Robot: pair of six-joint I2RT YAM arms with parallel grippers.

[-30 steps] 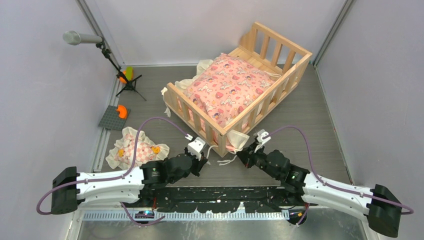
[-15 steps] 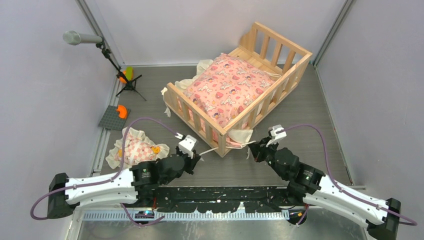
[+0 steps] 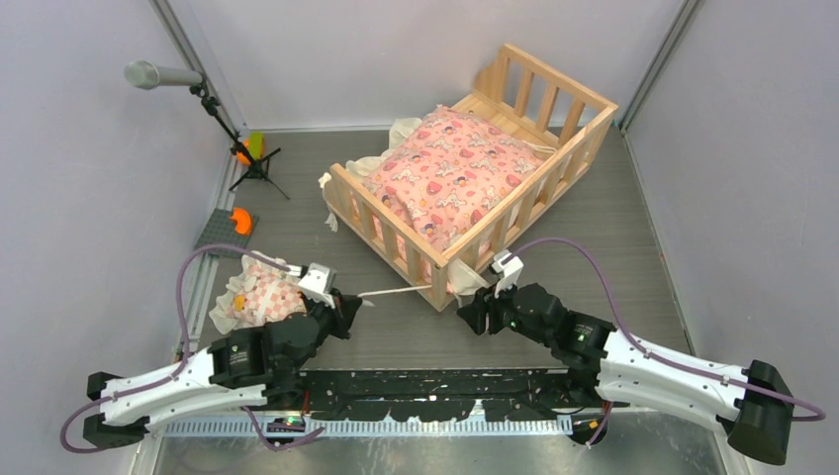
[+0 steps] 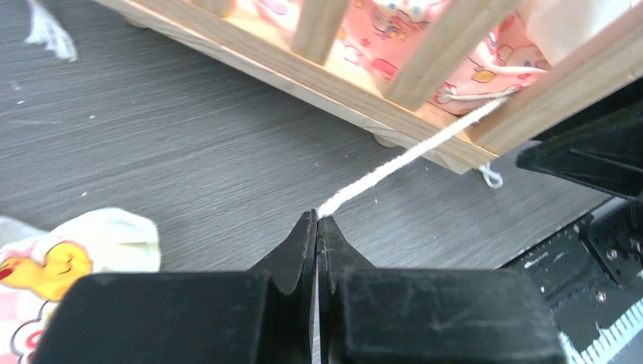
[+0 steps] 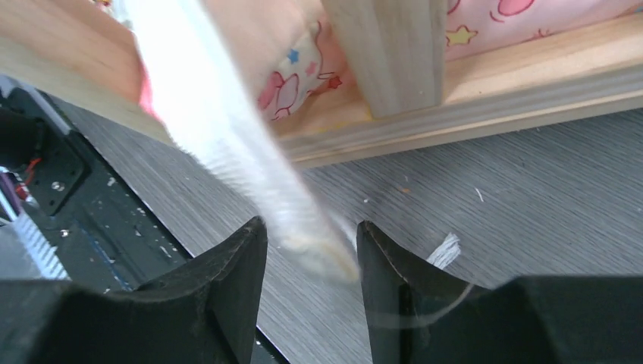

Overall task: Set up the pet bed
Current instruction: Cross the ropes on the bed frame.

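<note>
My left gripper [image 4: 317,221] pinches the cord [image 4: 409,155], now taut from the pet bed [image 3: 381,210] toward lower left. Right gripper [image 5: 312,236] just spread; tying likely restarts.

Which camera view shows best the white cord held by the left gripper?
Left wrist view: the white cord runs taut from the shut left gripper to the pet bed. The top view shows only a thin line. The right wrist view shows a blurred white strip, perhaps not the same cord.
</note>
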